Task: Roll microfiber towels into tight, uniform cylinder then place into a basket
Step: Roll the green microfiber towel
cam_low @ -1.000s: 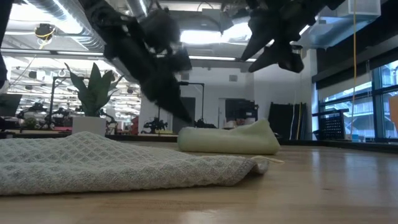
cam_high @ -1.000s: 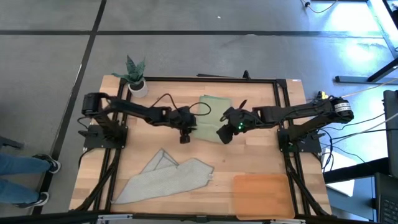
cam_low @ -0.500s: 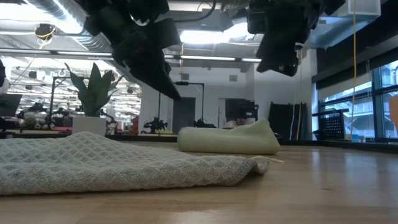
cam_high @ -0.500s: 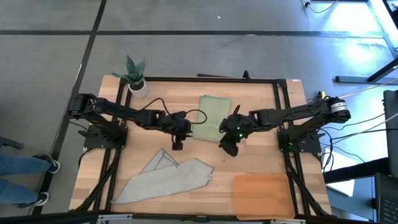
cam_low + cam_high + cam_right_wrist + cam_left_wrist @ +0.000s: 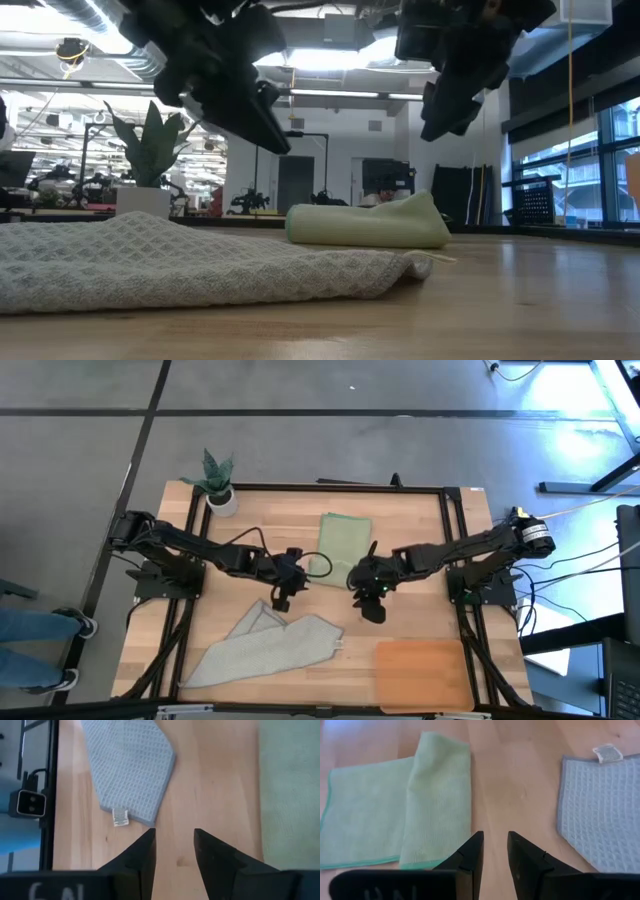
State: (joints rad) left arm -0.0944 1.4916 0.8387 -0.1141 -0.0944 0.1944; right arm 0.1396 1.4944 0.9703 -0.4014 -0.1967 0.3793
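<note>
Lying flat are two towels, one green point(image 5: 343, 541), one grey point(image 5: 268, 644), beneath two slightly spread, empty hands, left point(image 5: 281, 600) and right point(image 5: 372, 611).

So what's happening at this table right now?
Neither arm holds anything. The left gripper and right gripper hover, fingers parted, over bare wood between the folded green towel and the loose grey towel. Neither towel is a tight roll, and the basket holds nothing.
</note>
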